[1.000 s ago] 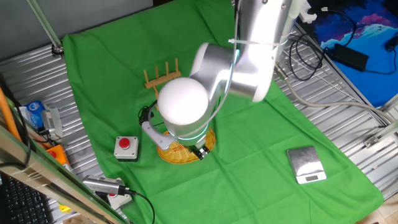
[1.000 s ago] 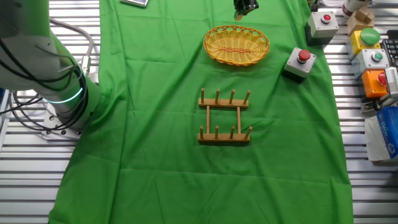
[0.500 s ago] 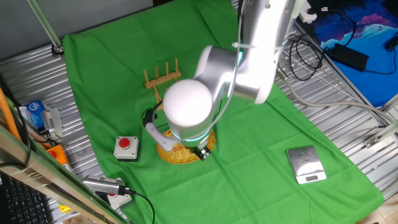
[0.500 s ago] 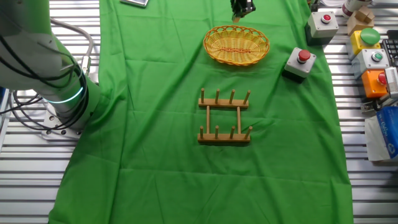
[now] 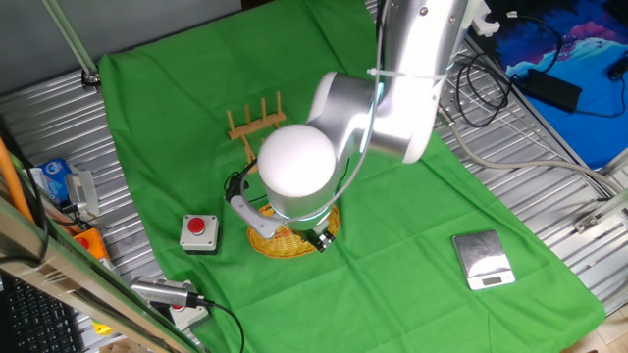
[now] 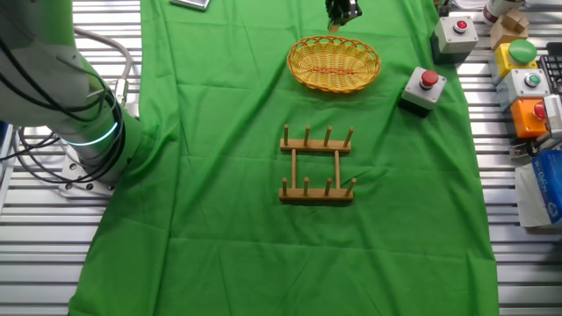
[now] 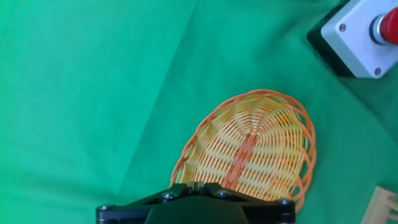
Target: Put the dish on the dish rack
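The dish (image 6: pixel 334 63) is a yellow oval wicker basket with an orange-red centre streak, lying flat on the green cloth. In one fixed view the dish (image 5: pixel 278 241) is mostly hidden under the arm. In the hand view the dish (image 7: pixel 255 152) fills the lower middle. My gripper (image 6: pixel 342 10) hangs above the dish's far rim, apart from it, with its fingers pressed together and empty. Its fingertips (image 7: pixel 199 185) show just over the rim. The gripper (image 5: pixel 318 239) also shows in both fixed views. The wooden dish rack (image 6: pixel 317 165) stands upright in the cloth's middle and also shows behind the arm (image 5: pixel 257 118).
A grey box with a red button (image 6: pixel 422 88) sits close beside the dish, also seen in one fixed view (image 5: pixel 199 231) and in the hand view (image 7: pixel 364 37). A silver scale (image 5: pixel 483 260) lies on the cloth. More button boxes (image 6: pixel 527 83) crowd the table edge.
The arm and gripper shifted slightly sideways over the dish's rim one second ago; since half a second ago they have stayed still. The dish and the rack have not moved.
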`<state>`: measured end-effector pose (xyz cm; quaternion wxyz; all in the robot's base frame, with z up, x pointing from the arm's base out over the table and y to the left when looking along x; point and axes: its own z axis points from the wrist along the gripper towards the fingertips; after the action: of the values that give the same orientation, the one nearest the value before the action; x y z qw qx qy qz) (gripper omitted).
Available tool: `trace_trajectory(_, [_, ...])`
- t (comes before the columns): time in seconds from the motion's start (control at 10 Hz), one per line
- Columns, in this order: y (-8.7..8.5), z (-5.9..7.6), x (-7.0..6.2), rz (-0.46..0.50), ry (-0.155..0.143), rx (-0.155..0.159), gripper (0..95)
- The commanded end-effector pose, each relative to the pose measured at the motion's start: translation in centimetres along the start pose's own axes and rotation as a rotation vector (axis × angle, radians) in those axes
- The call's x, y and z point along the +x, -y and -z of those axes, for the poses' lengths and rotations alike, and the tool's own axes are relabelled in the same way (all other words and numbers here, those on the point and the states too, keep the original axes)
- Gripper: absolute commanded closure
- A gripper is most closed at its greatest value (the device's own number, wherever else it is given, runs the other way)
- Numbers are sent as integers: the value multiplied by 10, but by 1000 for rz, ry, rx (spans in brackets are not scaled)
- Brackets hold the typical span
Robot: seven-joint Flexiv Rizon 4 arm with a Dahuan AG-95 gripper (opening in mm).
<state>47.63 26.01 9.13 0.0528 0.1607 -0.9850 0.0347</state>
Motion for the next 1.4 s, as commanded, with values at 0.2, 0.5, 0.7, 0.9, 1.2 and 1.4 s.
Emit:
trace_trajectory(0.2, [0, 0, 1, -11, 17, -79, 950])
trace_trajectory(0.5, [0, 0, 1, -18, -19, -99, 950])
trace_trajectory(0.7, [0, 0, 1, -27, -32, -103, 950])
trace_trajectory(0.9, [0, 0, 1, -39, -32, -102, 950])
trace_trajectory(1.2, [0, 0, 1, -48, -34, -100, 950])
trace_trajectory(1.4, [0, 0, 1, -13, -43, -106, 950])
